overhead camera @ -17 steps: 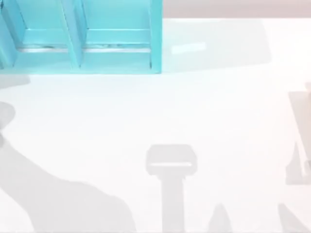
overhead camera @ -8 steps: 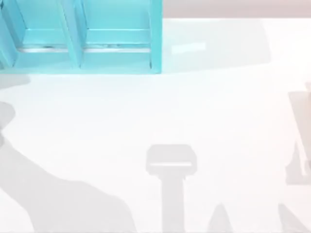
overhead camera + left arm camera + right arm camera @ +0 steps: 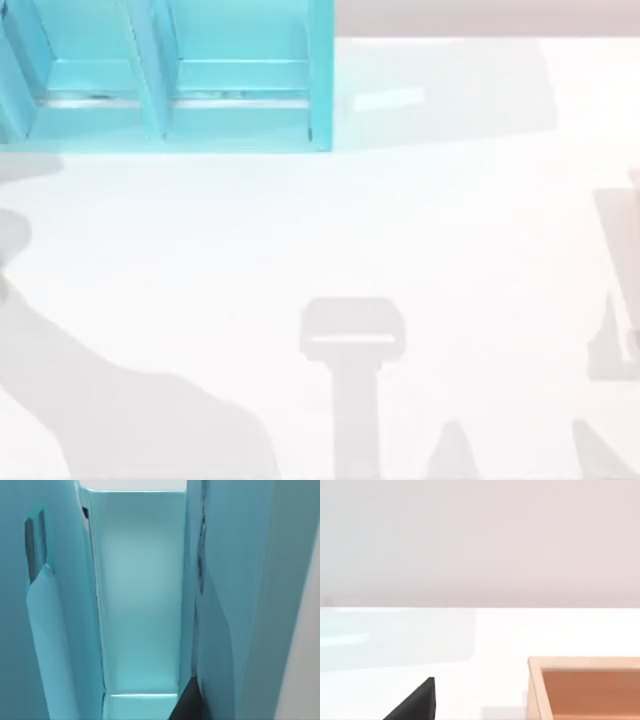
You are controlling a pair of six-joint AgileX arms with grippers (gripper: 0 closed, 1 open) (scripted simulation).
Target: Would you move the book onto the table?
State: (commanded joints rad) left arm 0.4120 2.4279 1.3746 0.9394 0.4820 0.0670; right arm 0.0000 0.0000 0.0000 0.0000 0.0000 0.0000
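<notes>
Teal-blue shelf unit at eleven o'clock on the table looks unchanged across the frames; no progress evident. Neither claw's opening can be told.

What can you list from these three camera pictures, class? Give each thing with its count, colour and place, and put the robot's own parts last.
Shelf unit: one, teal-blue, with upright dividers, at the far left of the table in the top view; the left wrist view looks into one of its compartments.
Table: one, glossy white, under everything, crossed by grey shadows.
Wooden box: one, tan-orange, open-topped, on the table, seen in the right wrist view.
Book: cannot be told apart from the teal shelf panels in these views.
Left gripper: a dark fingertip inside the shelf compartment.
Right gripper: a dark fingertip over the table.
</notes>
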